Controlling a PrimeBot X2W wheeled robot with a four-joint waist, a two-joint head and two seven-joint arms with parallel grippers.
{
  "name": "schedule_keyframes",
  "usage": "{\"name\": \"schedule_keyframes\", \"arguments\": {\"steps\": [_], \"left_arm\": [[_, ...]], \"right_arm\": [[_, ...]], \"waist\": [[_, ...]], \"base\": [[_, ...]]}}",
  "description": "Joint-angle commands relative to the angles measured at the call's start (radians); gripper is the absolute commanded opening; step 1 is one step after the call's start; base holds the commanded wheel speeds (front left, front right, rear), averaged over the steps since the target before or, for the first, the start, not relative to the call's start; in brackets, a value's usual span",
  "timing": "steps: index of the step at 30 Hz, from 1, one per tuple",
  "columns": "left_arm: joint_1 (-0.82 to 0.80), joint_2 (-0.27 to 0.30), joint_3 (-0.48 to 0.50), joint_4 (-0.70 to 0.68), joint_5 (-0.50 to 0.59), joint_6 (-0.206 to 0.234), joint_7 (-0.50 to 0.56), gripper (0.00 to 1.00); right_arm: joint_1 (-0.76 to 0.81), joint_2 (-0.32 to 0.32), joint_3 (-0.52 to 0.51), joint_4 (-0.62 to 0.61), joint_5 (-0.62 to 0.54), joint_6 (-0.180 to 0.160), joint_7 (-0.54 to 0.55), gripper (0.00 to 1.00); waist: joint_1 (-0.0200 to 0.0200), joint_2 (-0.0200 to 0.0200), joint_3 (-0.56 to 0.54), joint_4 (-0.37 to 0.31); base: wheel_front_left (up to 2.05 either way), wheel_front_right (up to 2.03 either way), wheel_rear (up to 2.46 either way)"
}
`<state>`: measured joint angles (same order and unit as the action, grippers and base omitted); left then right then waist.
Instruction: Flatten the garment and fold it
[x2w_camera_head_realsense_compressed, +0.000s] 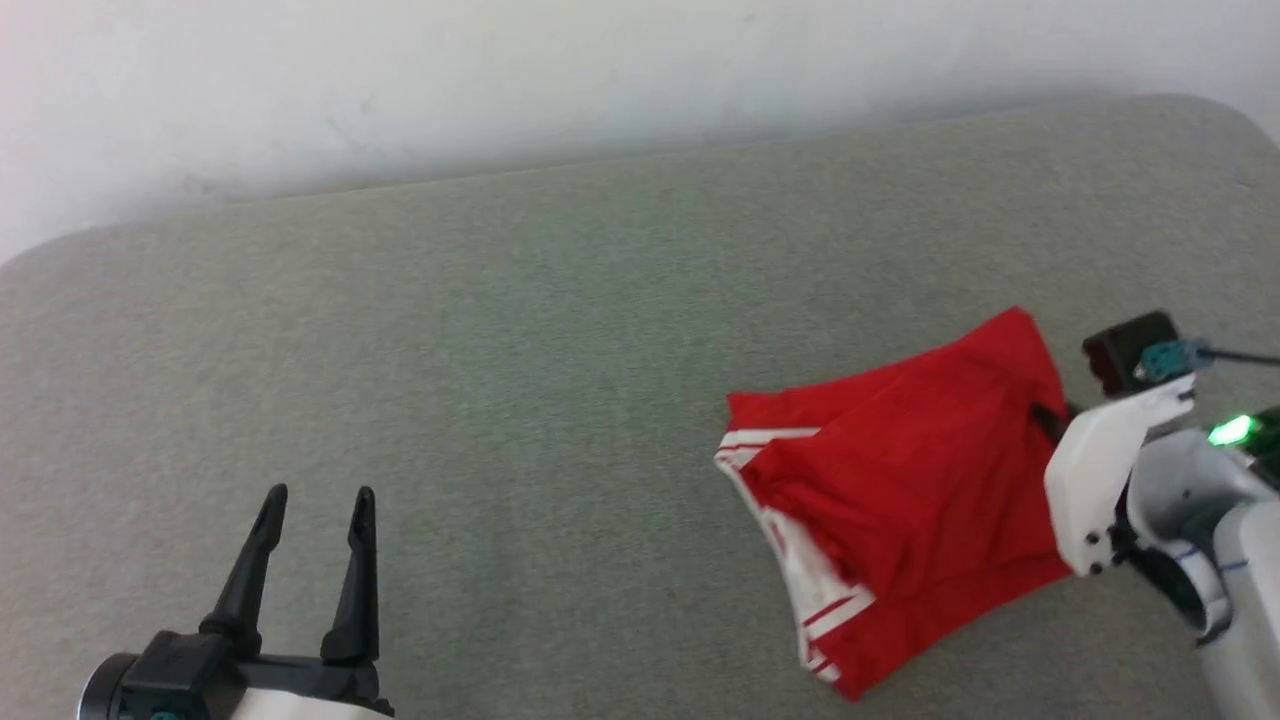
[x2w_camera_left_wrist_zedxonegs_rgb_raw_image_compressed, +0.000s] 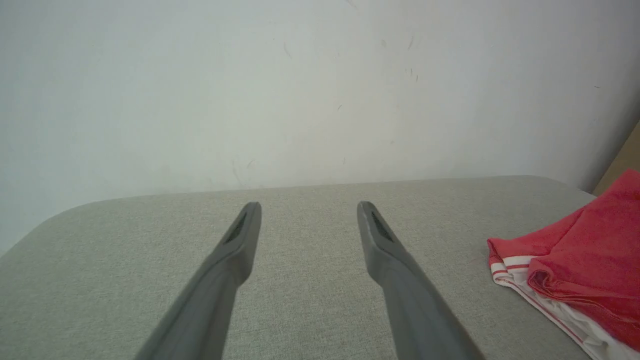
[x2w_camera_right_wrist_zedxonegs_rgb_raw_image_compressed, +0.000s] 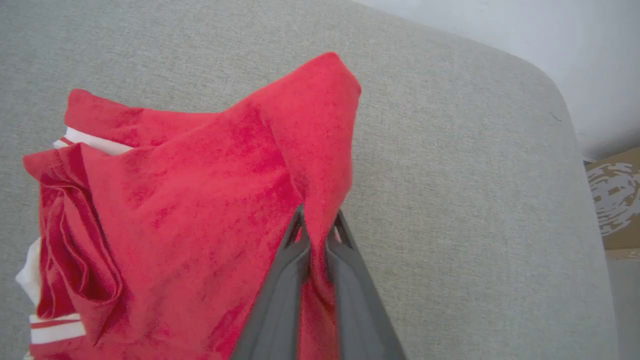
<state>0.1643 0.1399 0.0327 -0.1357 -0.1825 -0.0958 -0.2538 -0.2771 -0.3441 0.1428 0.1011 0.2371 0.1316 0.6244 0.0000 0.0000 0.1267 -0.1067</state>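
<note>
Early going: the garment (x2w_camera_head_realsense_compressed: 900, 480) lay bunched, nothing flattened or folded yet. The right gripper (x2w_camera_right_wrist_zedxonegs_rgb_raw_image_compressed: 317, 227) pinched a red edge; the left gripper (x2w_camera_head_realsense_compressed: 320, 495) hung aside, fingers spread.

The garment (x2w_camera_left_wrist_zedxonegs_rgb_raw_image_compressed: 575, 270) runs off the left wrist view's right edge.

Garment (x2w_camera_head_realsense_compressed: 900, 470) on cushion (x2w_camera_head_realsense_compressed: 500, 350), toward right, right pincer (x2w_camera_right_wrist_zedxonegs_rgb_raw_image_compressed: 317, 225) at its edge, left pincer (x2w_camera_head_realsense_compressed: 318, 492) apart
</note>
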Motion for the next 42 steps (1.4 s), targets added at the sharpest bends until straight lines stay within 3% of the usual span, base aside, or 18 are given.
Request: {"name": "schedule_keyframes", "arguments": {"steps": [1, 12, 24, 41, 42], "left_arm": [[-0.001, 0.009, 0.000, -0.006, 0.000, 0.003, 0.002, 1.00], [-0.053, 0.054, -0.006, -0.044, 0.000, -0.001, 0.025, 1.00], [-0.167, 0.128, -0.007, -0.119, 0.011, -0.010, 0.051, 1.00], [-0.244, 0.171, -0.016, -0.138, 0.024, -0.003, 0.049, 1.00], [-0.249, 0.171, -0.016, -0.139, 0.026, 0.000, 0.045, 1.00]], "right_arm": [[-0.029, -0.011, 0.000, 0.006, -0.006, -0.001, 0.001, 0.00], [-0.200, -0.091, -0.018, 0.073, -0.068, -0.001, -0.015, 0.00], [-0.317, -0.161, -0.134, 0.128, -0.194, -0.001, -0.080, 0.00], [-0.315, -0.081, -0.309, 0.234, -0.338, -0.001, -0.131, 0.00], [-0.317, -0.078, -0.313, 0.235, -0.344, -0.001, -0.135, 0.29]], "waist": [[0.0000, 0.0000, 0.017, -0.045], [0.0000, 0.0000, 0.134, -0.126], [0.0000, 0.0000, 0.331, -0.131], [0.0000, 0.0000, 0.463, -0.106], [0.0000, 0.0000, 0.465, -0.106]], "base": [[0.00, 0.00, 0.00], [0.00, 0.00, 0.00], [0.00, 0.00, 0.00], [0.00, 0.00, 0.00], [0.00, 0.00, 0.00]]}}
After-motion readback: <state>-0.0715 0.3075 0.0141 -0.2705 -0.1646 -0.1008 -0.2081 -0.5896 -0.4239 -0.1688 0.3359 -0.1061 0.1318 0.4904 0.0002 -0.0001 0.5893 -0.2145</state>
